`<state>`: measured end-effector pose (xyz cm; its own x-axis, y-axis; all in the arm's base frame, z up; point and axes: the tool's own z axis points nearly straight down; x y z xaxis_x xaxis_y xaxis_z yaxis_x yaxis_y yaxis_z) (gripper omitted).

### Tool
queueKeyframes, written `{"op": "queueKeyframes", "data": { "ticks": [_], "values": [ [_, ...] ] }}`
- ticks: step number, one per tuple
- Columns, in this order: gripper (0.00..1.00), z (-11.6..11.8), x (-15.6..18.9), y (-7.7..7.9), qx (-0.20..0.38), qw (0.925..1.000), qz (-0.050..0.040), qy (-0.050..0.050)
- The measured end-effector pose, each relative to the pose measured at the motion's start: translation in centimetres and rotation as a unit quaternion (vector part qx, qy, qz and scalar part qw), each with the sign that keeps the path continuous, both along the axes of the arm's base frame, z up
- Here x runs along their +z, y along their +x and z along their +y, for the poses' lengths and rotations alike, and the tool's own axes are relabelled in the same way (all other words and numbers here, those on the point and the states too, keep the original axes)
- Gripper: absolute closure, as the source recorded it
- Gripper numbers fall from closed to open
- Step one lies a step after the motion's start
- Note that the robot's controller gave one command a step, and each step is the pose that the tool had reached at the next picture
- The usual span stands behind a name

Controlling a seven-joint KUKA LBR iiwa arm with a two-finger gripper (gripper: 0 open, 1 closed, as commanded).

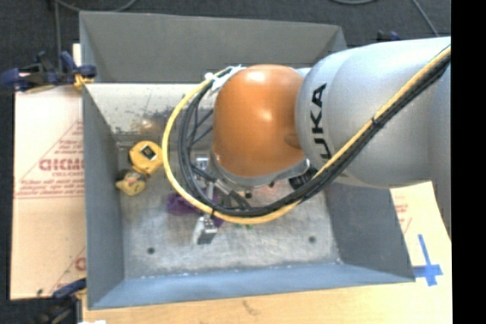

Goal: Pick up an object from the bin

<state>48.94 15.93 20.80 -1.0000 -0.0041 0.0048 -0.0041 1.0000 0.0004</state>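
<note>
My gripper reaches down into the middle of the bin, mostly hidden under the arm's wrist, with its metal tip near the floor. A small purple thing lies just to its left, partly covered by the cables. Further left, a yellow tape measure with a dark face rests near the bin's left wall. A second small yellow thing lies just below the tape measure. I see nothing held in the gripper.
The arm with its orange cover and looped cables spans the bin's centre and right side and hides the floor beneath. Bare bin floor shows along the front, below the gripper.
</note>
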Motion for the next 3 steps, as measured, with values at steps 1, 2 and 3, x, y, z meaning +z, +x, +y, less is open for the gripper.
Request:
{"op": "queueKeyframes", "data": {
  "ticks": [1, 2, 3],
  "values": [
    [0.00, -0.1, 0.3, 0.2, -0.002, 1.0000, -0.0033, 0.001],
    [0.00, -1.3, -1.2, 3.1, 0.034, 0.9994, -0.0062, 0.001],
    [1.00, -4.9, -11.6, 6.5, -0.011, 0.9999, -0.0037, 0.001]
  ]
}}
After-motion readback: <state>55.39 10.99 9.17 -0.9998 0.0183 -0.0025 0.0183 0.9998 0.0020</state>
